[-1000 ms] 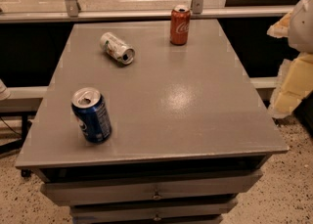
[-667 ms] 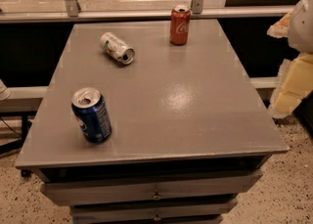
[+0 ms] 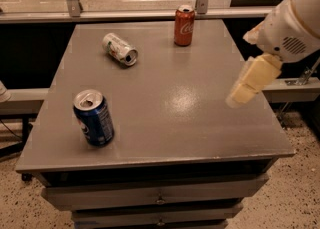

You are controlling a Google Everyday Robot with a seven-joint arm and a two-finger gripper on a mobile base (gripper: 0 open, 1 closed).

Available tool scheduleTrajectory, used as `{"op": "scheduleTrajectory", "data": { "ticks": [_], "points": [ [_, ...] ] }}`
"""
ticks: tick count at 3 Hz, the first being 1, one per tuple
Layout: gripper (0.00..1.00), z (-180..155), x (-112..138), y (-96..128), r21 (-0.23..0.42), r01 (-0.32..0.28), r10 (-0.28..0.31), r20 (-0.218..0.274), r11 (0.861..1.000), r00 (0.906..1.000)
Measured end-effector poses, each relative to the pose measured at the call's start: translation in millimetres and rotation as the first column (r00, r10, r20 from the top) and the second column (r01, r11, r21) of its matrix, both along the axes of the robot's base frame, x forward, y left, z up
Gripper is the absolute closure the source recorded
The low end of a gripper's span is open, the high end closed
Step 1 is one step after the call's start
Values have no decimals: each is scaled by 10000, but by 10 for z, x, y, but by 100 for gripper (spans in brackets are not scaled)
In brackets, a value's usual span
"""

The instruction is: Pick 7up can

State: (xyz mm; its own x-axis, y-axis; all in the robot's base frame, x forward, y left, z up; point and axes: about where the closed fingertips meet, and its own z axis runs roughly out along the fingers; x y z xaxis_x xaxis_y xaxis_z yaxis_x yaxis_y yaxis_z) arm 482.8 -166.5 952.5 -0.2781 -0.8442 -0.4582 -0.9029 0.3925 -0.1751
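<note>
The 7up can (image 3: 119,48) is whitish-silver with green markings and lies on its side at the far left of the grey table (image 3: 165,98), its open top facing the front right. My gripper (image 3: 239,95) hangs over the table's right side, well to the right of the can and apart from it. The white arm reaches in from the upper right.
A dark blue can (image 3: 93,117) stands upright near the front left. A red cola can (image 3: 184,25) stands upright at the far edge. Drawers sit under the table top. A metal rail and posts run behind the table.
The arm and gripper have moved left, from beside the table's right edge to over its right side. The cans have not moved.
</note>
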Motion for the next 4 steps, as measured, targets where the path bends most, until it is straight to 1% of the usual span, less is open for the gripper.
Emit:
{"op": "scheduleTrajectory", "data": {
  "ticks": [1,2,3,4],
  "points": [
    [0,-119,265,497,1721,249,-291,220,9848,9993],
    [0,-176,455,1144,3223,38,-220,530,9466,9984],
    [0,-40,619,1230,3596,125,-585,1174,9330,9914],
    [0,-40,620,1227,3590,129,-589,1177,9333,9913]
  ]
}}
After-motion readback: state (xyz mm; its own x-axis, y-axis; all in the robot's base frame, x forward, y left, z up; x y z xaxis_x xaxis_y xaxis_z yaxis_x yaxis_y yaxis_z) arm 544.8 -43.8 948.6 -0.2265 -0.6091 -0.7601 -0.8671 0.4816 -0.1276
